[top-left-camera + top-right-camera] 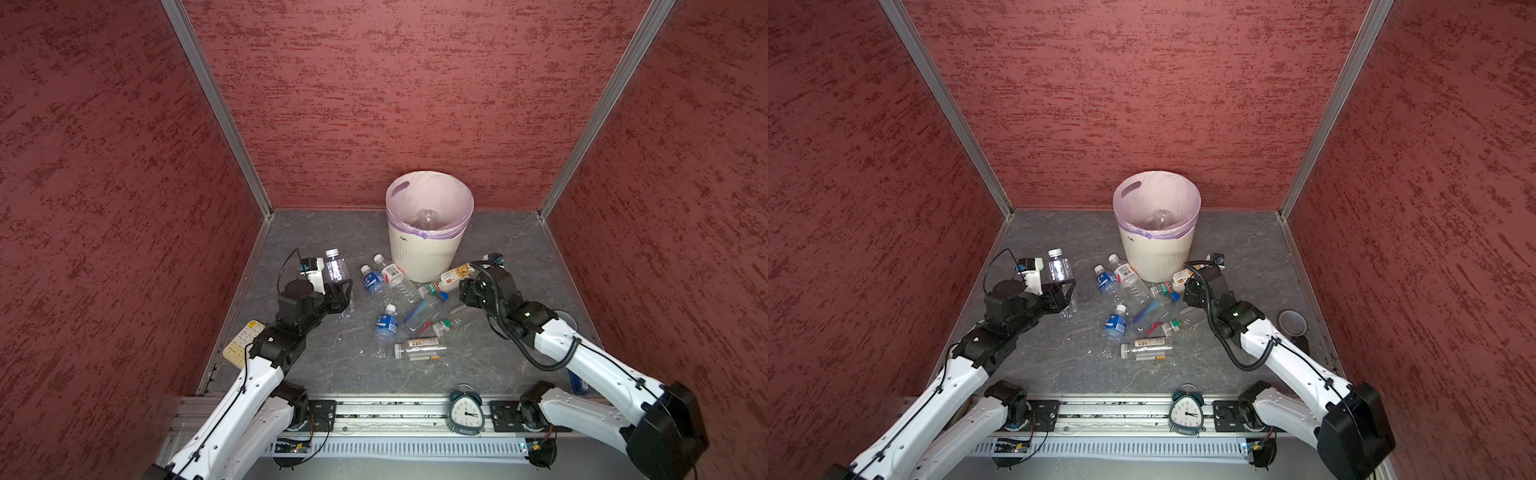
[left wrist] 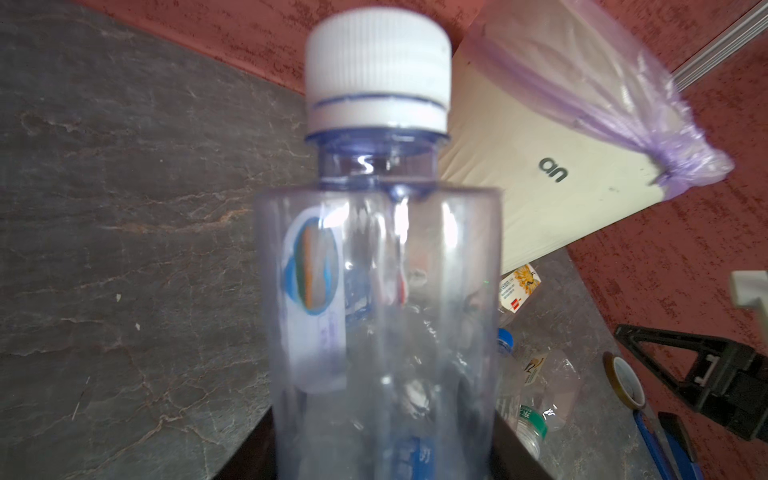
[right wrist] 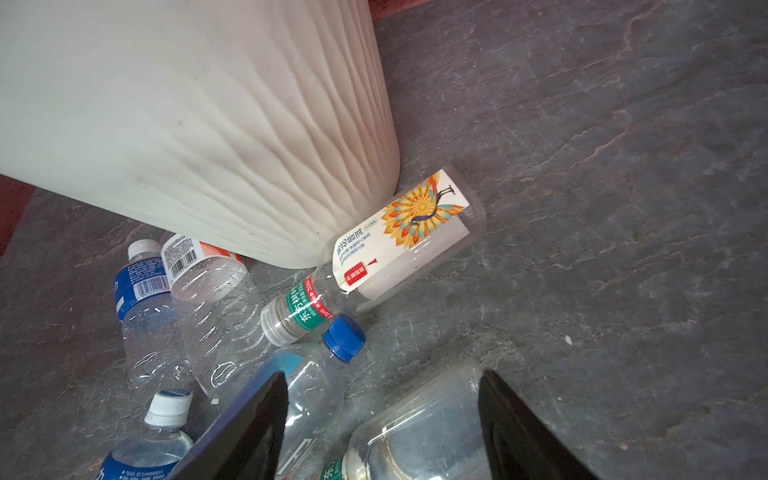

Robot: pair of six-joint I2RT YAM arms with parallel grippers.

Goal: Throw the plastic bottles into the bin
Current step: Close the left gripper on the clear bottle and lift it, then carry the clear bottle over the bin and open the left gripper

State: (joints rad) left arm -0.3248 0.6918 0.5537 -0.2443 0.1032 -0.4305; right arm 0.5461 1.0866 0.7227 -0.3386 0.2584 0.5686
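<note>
Grips the white-capped bottle (image 1: 336, 266) in the left gripper (image 1: 340, 297) — best carried right, clear over the rim of the bin (image 1: 419, 257), before release.

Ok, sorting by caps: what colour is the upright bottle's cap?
White, ribbed cap; the left wrist view shows it best.

Grey veined tabletop (image 1: 332, 374). Bin (image 1: 424, 257) upright at back centre. Plastic bottles (image 1: 409, 316) scattered on sides just in front of it, several overlapping. White-orange label bottle (image 3: 407, 237) touching bin base. Red-white label bottle (image 1: 397, 279) and blue-label bottle (image 1: 372, 283) side by side near bin. Blue-cap bottle (image 1: 424, 309) mid-pile. One clear bottle lying at near edge of pile. Cream keypad (image 1: 240, 344) at left edge, partly under arm. Tape roll (image 1: 1292, 322) at right. White-capped bottle (image 1: 336, 268) upright at left; base contact with tabletop unclear.
</note>
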